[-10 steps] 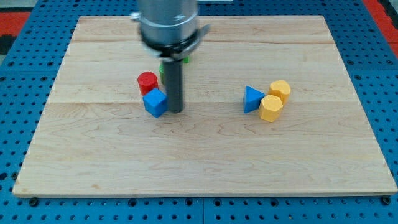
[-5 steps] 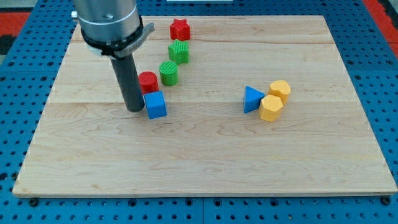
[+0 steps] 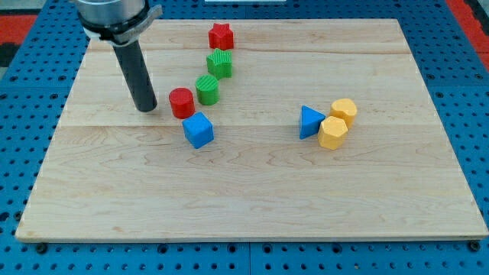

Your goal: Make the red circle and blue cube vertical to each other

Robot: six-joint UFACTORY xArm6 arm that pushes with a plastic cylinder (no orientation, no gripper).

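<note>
Bare rod tool, my tip (image 3: pixel 146 108) gripping nothing, sat left of the red circle (image 3: pixel 182 102); blue cube (image 3: pixel 199 130) looked light, slidey, best shoved flat-on.

You get one camera only, set high at the table's (image 3: pixel 252 214) near edge, looking down and across toward its far edge. Mid-range: nearly the whole table fits, blue pegboard (image 3: pixel 23 99) around it. No second view to overlap.
</note>
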